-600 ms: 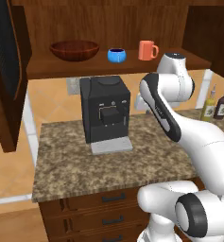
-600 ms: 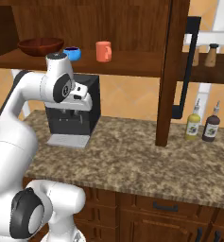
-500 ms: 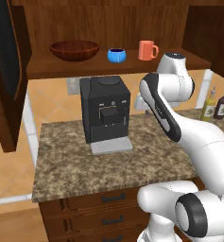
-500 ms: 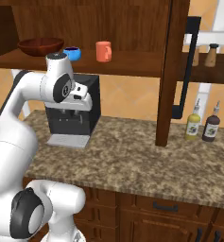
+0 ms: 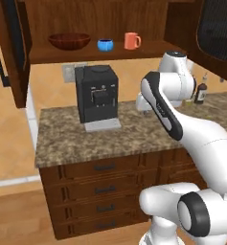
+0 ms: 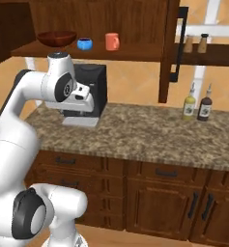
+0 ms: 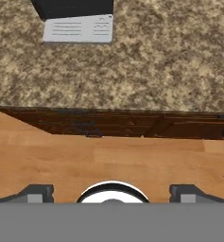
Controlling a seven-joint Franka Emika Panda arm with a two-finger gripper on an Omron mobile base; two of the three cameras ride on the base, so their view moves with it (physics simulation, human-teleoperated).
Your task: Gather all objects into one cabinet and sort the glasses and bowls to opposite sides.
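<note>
Hand view: the end effector (image 7: 111, 193) is open and holds nothing, its tips cut off low, over the floor in front of the table (image 7: 156, 71).

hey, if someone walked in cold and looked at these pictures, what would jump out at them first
Probably the big white robot arm folded up over the speckled granite counter. Next, the black coffee machine standing on that counter. Above it, on the open cabinet's shelf, a brown bowl, a blue cup and an orange mug stand in a row.
</note>
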